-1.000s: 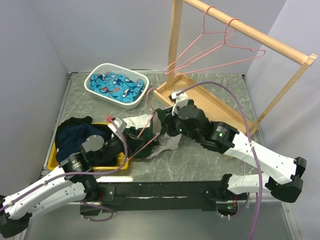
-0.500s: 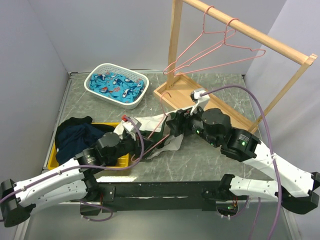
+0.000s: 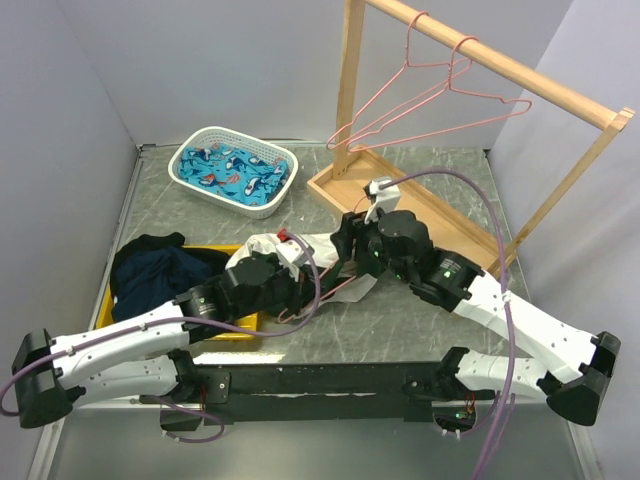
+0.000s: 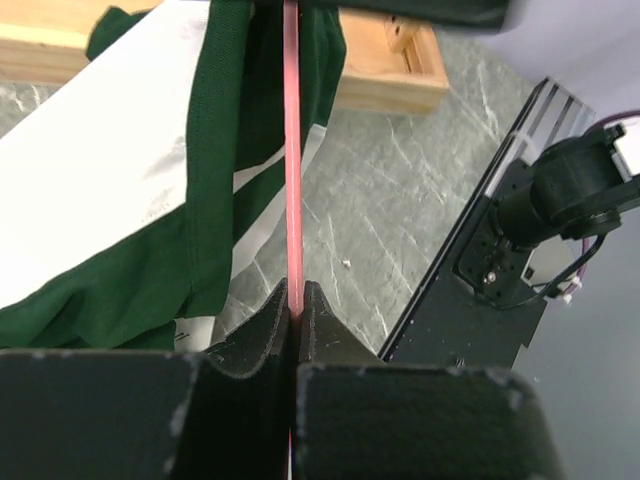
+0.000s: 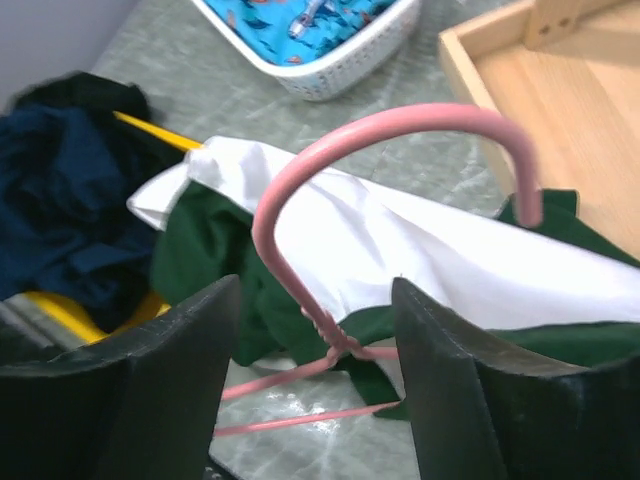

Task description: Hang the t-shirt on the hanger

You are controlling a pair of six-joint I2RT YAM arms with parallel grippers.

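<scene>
The left gripper is pinched tight on the thin pink wire of the hanger. The right gripper has its fingers wide apart and holds nothing; the hanger's hook shows between them. The t-shirt hangs partly on the hanger over the middle of the table, just right of the yellow tray.

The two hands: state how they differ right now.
The left hand is shut, pinching a straight wire of the hanger; the right hand is open and grips nothing. The left hand touches the wire, while the right hand only straddles the hook, with its fingers clear of it. Both are at the same hanger, by the t-shirt.
</scene>
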